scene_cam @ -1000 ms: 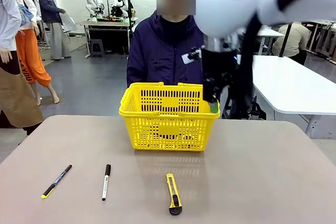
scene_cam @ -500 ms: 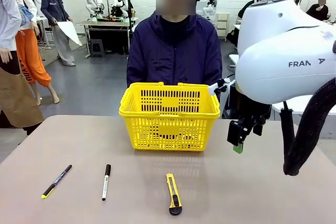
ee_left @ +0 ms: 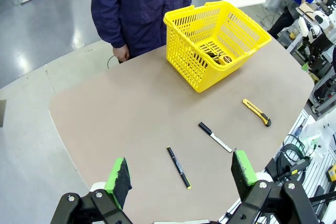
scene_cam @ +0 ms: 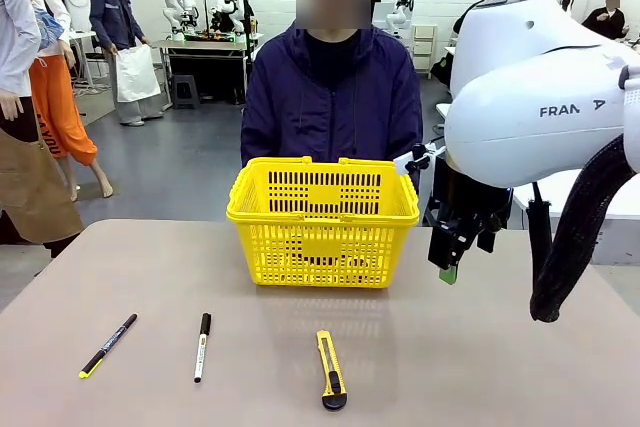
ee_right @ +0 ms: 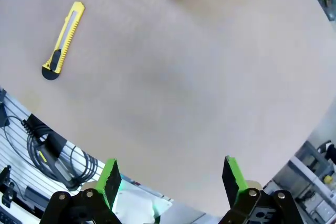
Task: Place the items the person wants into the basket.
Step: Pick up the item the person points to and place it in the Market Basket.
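Right fingers (scene_cam: 447,269) hang spread and empty just right of the yellow basket (scene_cam: 320,242), left fingers (ee_left: 242,167) gape wide high over the desk (ee_left: 131,114), tape measure (ee_left: 226,59) inside the basket, white marker (scene_cam: 202,346) lying on the desk.

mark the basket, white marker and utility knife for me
basket (scene_cam: 322,247): front view, on the near mesh wall, below the rim.
white marker (scene_cam: 201,349): front view, middle of the white barrel.
utility knife (scene_cam: 328,365): front view, yellow body at mid-length.
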`<state>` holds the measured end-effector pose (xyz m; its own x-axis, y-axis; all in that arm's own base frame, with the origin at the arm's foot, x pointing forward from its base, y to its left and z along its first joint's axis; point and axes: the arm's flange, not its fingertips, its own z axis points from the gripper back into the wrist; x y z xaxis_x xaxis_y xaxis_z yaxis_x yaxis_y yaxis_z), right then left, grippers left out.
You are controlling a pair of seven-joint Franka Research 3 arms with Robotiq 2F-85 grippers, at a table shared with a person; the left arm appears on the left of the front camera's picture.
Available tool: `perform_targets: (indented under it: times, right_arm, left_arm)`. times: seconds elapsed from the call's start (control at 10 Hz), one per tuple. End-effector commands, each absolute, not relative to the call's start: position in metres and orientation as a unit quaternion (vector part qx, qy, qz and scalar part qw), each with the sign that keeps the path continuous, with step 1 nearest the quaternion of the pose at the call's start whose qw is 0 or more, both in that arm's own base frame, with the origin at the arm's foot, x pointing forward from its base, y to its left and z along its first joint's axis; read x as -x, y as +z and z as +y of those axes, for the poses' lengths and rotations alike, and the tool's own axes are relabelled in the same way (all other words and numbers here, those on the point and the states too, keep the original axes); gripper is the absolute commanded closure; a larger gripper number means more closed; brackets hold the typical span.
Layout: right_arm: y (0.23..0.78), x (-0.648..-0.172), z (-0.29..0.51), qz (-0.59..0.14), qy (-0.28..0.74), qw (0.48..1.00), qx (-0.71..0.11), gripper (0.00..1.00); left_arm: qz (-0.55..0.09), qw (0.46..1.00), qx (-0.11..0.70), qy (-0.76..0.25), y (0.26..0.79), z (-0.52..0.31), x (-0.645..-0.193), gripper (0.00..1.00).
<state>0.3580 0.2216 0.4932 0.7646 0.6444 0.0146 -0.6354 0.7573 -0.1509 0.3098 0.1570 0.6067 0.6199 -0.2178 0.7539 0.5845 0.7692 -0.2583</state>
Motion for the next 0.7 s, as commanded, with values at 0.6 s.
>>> perform_targets:
  times: [0.6]
  right_arm:
    - [0.4912, -0.3533, 0.2195, -0.032, 0.343, 0.936, 0.071, 0.0]
  left_arm:
    - [-0.376, 0.86, 0.25, -0.239, 0.6058, 0.1589, -0.3094, 0.0]
